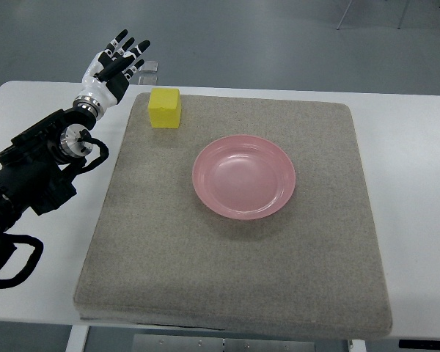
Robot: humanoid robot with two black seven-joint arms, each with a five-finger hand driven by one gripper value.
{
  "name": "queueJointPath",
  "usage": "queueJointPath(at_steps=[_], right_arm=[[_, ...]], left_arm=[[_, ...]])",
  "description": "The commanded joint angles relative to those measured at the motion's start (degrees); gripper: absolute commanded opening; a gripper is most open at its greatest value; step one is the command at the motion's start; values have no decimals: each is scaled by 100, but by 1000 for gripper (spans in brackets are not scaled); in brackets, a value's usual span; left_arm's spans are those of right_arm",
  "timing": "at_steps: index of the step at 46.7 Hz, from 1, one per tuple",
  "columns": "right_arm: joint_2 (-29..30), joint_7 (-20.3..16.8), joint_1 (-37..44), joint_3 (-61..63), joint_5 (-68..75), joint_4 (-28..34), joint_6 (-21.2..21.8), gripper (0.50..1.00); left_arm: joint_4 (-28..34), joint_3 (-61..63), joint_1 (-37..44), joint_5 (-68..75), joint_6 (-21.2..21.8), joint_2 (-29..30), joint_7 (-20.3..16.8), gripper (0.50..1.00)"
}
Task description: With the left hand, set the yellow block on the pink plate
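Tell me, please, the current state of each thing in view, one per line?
yellow block: resting on the mat's far left corner, not held.
pink plate: upright, empty, mid-mat.
left hand: open, fingers spread, left of the block, not touching it.
grey mat: flat on the white table.

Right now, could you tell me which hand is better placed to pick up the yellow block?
Left. The left hand is open and hovers just beyond the mat's far-left corner, close beside the yellow block. The right arm is not in view at all. The pink plate sits empty mid-mat.
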Motion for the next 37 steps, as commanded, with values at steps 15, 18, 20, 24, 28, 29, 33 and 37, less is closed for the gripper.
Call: queueJointPath(at_steps=[15, 18, 20, 24, 28, 29, 33, 37], right_arm=[[0, 0, 8, 3, 0, 0, 0, 924], [0, 0, -1, 3, 0, 0, 0, 924], [0, 0, -1, 3, 0, 0, 0, 924], [0, 0, -1, 3, 0, 0, 0, 924], [0, 0, -1, 3, 0, 0, 0, 924], [0, 0, -1, -6, 0, 0, 0, 924], [0, 0, 8, 3, 0, 0, 0, 924], [0, 0, -1, 3, 0, 0, 0, 924]], left_arm=[[0, 0, -6, 7, -2, 0, -180, 990], [0, 9, 3, 24, -2, 0, -180, 992], [0, 9, 3, 51, -2, 0, -180, 992], [0, 17, 12, 51, -19, 9, -180, 992], [0, 17, 12, 16, -37, 9, -180, 992], [0, 17, 12, 7, -37, 9, -180, 990], [9, -27, 12, -10, 7, 9, -171, 988], [0, -18, -41, -11, 42, 9, -162, 984]])
